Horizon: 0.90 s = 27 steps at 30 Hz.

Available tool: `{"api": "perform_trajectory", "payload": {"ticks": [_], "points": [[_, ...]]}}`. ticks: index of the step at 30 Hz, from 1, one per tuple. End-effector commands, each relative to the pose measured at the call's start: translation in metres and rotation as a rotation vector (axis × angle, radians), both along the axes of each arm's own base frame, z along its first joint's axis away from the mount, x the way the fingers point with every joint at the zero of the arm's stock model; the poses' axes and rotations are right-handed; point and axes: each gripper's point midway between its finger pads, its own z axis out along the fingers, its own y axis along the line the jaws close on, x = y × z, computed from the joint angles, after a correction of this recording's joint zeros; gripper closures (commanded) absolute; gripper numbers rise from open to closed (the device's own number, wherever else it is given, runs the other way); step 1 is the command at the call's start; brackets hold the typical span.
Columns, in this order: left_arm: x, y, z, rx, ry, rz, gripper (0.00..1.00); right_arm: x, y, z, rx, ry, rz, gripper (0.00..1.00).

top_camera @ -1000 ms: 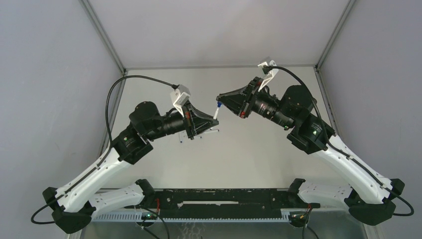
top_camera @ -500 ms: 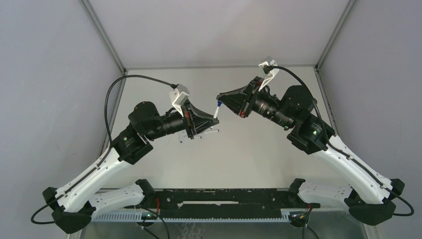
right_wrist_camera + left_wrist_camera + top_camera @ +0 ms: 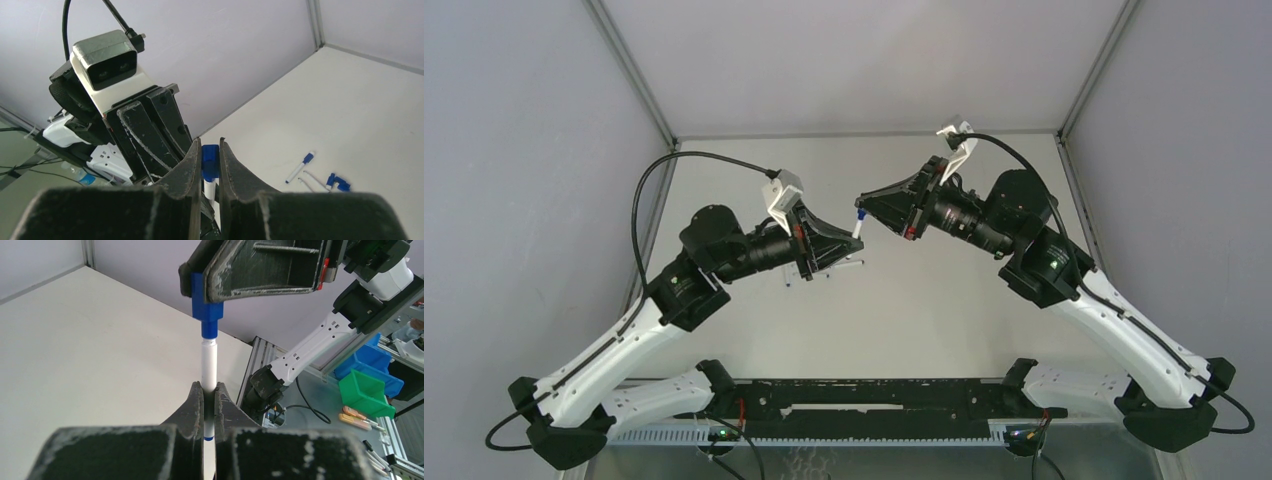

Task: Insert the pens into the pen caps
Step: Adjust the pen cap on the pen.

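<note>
Above the table's middle my left gripper (image 3: 209,387) is shut on a white pen (image 3: 208,365) that points away from it. The pen's tip sits in the mouth of a dark blue pen cap (image 3: 206,300). My right gripper (image 3: 209,142) is shut on that cap (image 3: 210,157), with the pen (image 3: 209,189) showing below it. In the top view the two grippers meet tip to tip, the left gripper (image 3: 852,240) just below the right gripper (image 3: 864,205), with the pen (image 3: 857,226) between them.
On the table lie a capped pen (image 3: 300,166), two thin pale pens (image 3: 315,180) and loose blue caps (image 3: 336,182). In the top view these lie partly under the left arm (image 3: 849,264). Grey walls enclose the table on three sides.
The right arm has shifted slightly to the left, and the cap and pen with it. Both grips are unchanged.
</note>
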Motion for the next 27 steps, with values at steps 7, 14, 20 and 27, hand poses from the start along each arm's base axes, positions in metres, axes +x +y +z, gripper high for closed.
{"api": "perform_trajectory", "payload": {"ticks": [7, 14, 20, 27], "points": [[0.002, 0.011, 0.034, -0.089, -0.086, 0.053, 1.00, -0.007, 0.006, -0.025, -0.033, 0.060, 0.049, 1.00], [0.008, 0.021, 0.053, -0.181, -0.108, 0.127, 1.00, -0.016, 0.023, -0.050, -0.080, 0.066, 0.119, 1.00], [0.013, 0.042, 0.089, -0.301, -0.179, 0.215, 1.00, -0.030, 0.042, -0.092, -0.205, 0.080, 0.174, 1.00], [0.016, 0.073, 0.134, -0.408, -0.305, 0.298, 1.00, -0.049, 0.057, -0.132, -0.254, 0.146, 0.237, 1.00]]}}
